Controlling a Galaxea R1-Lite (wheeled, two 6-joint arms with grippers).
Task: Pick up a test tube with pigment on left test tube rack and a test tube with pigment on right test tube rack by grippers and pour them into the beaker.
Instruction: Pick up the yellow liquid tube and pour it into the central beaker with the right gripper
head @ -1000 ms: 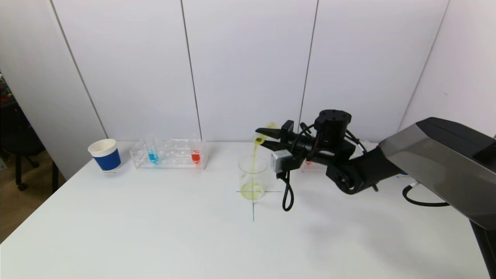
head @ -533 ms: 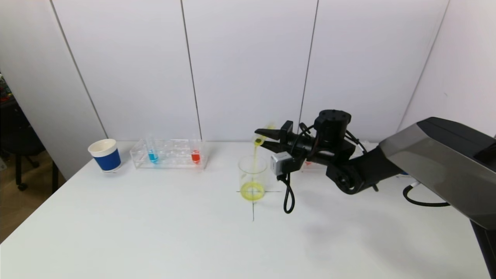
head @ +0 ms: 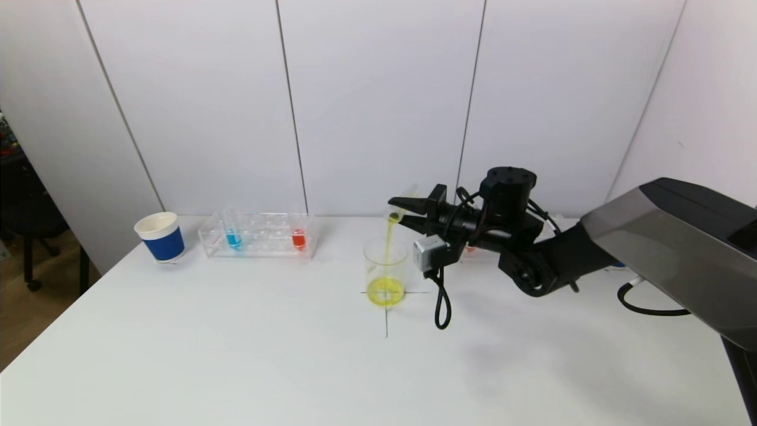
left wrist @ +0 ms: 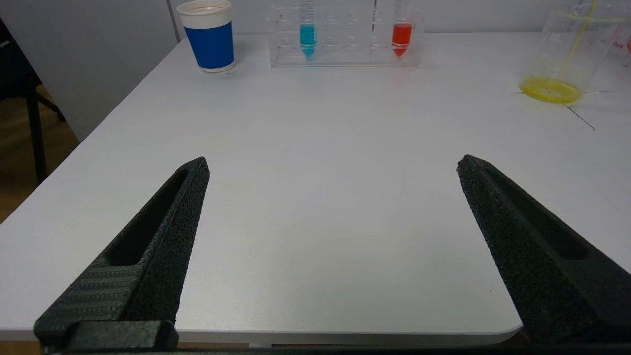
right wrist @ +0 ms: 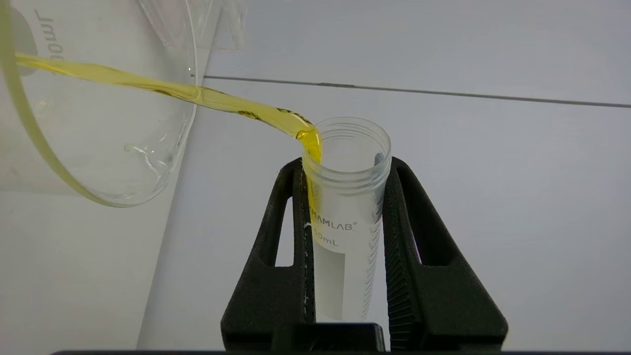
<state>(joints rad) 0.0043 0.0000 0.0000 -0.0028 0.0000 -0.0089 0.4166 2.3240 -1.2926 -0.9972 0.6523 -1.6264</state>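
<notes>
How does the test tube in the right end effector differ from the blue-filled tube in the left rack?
The held test tube is tipped over the beaker, streaming yellow liquid; the blue tube stands upright in the left rack. The right end effector clamps the held tube; nothing touches the blue one. Both are clear and uncapped.

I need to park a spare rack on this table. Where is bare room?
Free: the wide near stretch of the table, in front of the left rack and blue cup. Crowded: around the beaker, where the right gripper pours from the test tube.
</notes>
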